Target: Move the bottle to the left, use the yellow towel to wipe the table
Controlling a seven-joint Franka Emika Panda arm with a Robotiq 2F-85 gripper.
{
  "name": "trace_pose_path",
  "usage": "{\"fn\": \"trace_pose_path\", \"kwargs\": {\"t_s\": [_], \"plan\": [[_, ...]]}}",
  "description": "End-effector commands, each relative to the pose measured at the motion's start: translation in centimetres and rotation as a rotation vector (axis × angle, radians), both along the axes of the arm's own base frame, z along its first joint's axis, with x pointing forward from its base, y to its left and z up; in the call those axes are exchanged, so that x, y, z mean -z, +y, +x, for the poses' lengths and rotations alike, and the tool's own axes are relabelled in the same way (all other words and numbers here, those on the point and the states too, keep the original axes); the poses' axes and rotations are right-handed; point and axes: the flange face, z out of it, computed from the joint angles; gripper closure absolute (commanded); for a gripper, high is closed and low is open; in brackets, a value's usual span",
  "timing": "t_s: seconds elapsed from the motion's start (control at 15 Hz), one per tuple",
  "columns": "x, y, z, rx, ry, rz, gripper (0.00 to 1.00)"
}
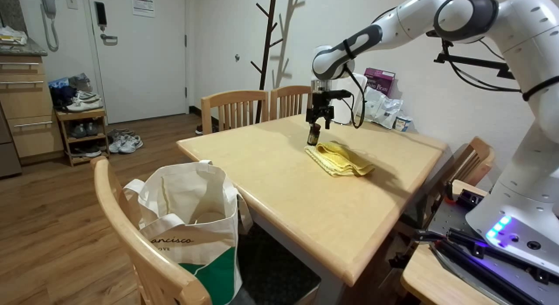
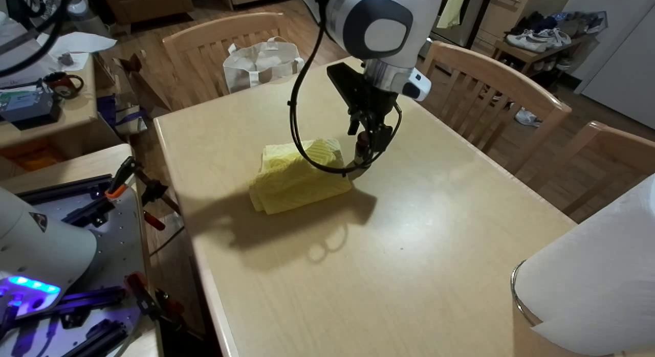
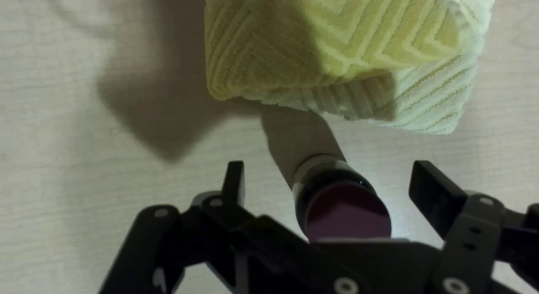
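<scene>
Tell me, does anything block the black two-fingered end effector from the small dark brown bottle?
Nothing visible does. In the wrist view, the open end effector shows on either side of the bottle, with only pale wooden tabletop showing in the gaps between them. The folded yellow cloth towel lies close by, outside those gaps.

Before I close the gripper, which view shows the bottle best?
The wrist view: the bottle shows largest there, seen from above, framed by the open gripper with a gap on each side. Both exterior views show it upright but small, close to the gripper; in an exterior view, a black cable also crosses in front of it.
</scene>
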Motion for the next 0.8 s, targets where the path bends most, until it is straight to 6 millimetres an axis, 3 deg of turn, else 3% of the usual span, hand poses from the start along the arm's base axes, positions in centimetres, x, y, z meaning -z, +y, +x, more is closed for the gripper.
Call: {"fn": "trace_pose_path", "kwargs": {"t_s": [0.0, 0.13, 0.2, 0.6, 0.67, 0.73], "plan": [[-1.1, -0.1, -0.2, -0.007, -0.021, 0.040, 0.00], [-1.0, 0.2, -0.2, -0.017, -0.012, 0.052, 0.00], [-1.0, 0.6, -0.2, -0.024, -0.013, 0.057, 0.19], [-1.1, 1.9, -0.1, -0.062, -0.009, 0.070, 0.59], [-1.1, 2.1, -0.1, -0.061, -0.008, 0.067, 0.17], [-1.1, 2.1, -0.1, -0.055, -0.010, 0.071, 0.20]]}}
